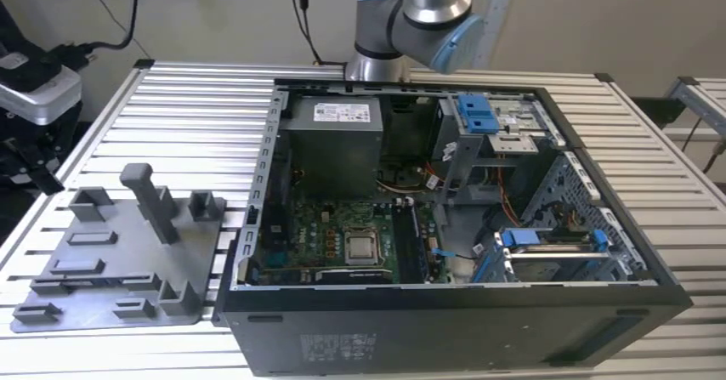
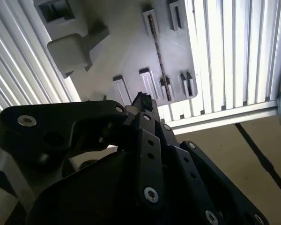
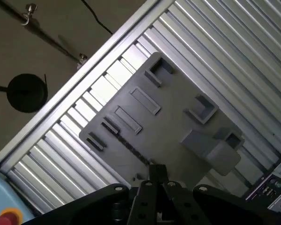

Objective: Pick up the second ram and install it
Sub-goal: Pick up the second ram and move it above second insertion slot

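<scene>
Jaws of the gripper (image 2: 143,100) are seen drawn together at their tips in both wrist views, and nothing is seen held between them. The gripper (image 3: 157,171) is held high above the grey tray (image 2: 126,51), well apart from it.

The second ram (image 2: 160,58) is seen in the tray as a thin dark line, running between small raised holders in the part of the tray near the table's edge. In the first wrist view the second ram (image 3: 131,147) is shown in the same place on the grey tray (image 3: 168,122), with the upright grey post (image 3: 215,152) well apart from it. The post (image 2: 75,49) is also shown in the second wrist view. Beyond the rim of the slatted metal table (image 2: 234,47) the floor (image 2: 253,154) is seen.

In the exterior view the grey tray (image 1: 114,261) is laid on the table (image 1: 193,125), just beside the open computer case (image 1: 454,329) on the exterior view's left, with its post (image 1: 148,201) standing upright. The case is laid on its side with the motherboard (image 1: 329,227) exposed; the processor (image 1: 362,247) is seated near its middle and the power supply (image 1: 332,142) is set behind it. The robot arm (image 1: 414,19) is seen rising behind the case
</scene>
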Controlling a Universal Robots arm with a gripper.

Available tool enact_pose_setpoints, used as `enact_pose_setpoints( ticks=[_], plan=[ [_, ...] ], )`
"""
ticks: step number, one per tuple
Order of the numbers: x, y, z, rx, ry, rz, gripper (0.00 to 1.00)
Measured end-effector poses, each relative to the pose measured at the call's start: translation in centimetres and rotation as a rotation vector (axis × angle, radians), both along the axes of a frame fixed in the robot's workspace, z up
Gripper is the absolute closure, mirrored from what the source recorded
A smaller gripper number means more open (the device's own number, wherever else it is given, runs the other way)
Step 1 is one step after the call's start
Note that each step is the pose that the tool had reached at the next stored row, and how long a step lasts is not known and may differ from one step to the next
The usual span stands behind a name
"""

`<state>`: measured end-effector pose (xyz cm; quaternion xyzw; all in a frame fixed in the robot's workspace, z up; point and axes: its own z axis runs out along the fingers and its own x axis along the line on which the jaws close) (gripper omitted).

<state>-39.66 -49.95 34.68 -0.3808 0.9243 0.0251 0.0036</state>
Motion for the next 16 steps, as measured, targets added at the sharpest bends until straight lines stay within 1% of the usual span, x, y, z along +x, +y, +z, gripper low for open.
enact_pose_setpoints(
  ticks=[4,6,16],
  plan=[
    [0.00,0.00,-0.23,0.0000,0.0001,0.072,0.89],
    [0.00,0.00,-0.41,0.0000,0.0002,0.117,0.89],
    [0.00,0.00,-1.20,-0.0001,0.0003,0.298,0.89]
  ],
)
